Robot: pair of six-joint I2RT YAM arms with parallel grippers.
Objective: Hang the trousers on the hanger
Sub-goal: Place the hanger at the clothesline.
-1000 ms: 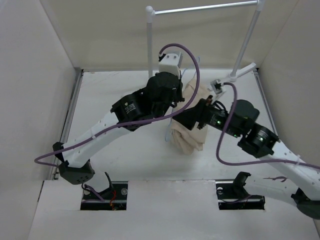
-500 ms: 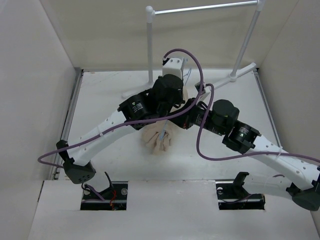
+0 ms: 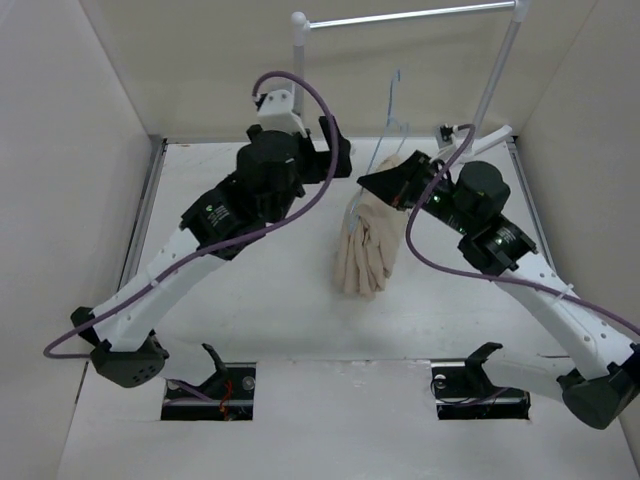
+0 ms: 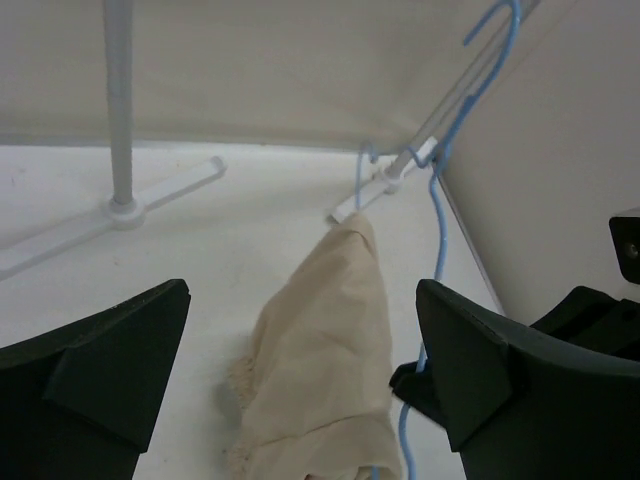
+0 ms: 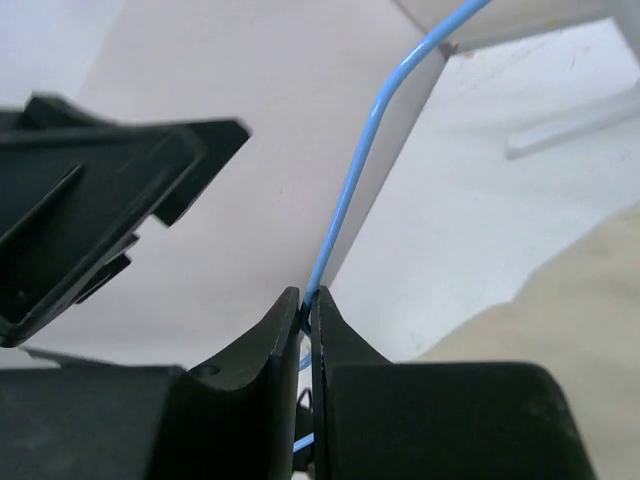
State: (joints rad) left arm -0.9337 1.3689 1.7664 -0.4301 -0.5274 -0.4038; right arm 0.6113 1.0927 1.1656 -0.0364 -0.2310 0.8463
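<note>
The beige trousers (image 3: 365, 245) hang folded over the thin blue-white hanger (image 3: 393, 105), their lower end near the table. My right gripper (image 3: 366, 182) is shut on the hanger's wire on its sloping side, well below the hook; the right wrist view shows the wire (image 5: 360, 180) pinched between the closed jaws (image 5: 308, 302), with cloth (image 5: 570, 290) to the lower right. My left gripper (image 3: 340, 155) stands open to the left of the hanger, apart from it. In its wrist view the trousers (image 4: 320, 370) and the hanger (image 4: 437, 220) lie ahead of the wide-spread fingers (image 4: 300, 385), which hold nothing.
A white rack stands at the back, with a top rail (image 3: 410, 15), two posts (image 3: 300, 85) and feet on the table (image 4: 125, 210). Side walls close the table (image 3: 250, 290) in on the left and right. The hanger's hook sits below the rail.
My left gripper has opened, let go and drawn back to the left. My right gripper has shut on the hanger and moved it toward the back, so the trousers now hang from it.
</note>
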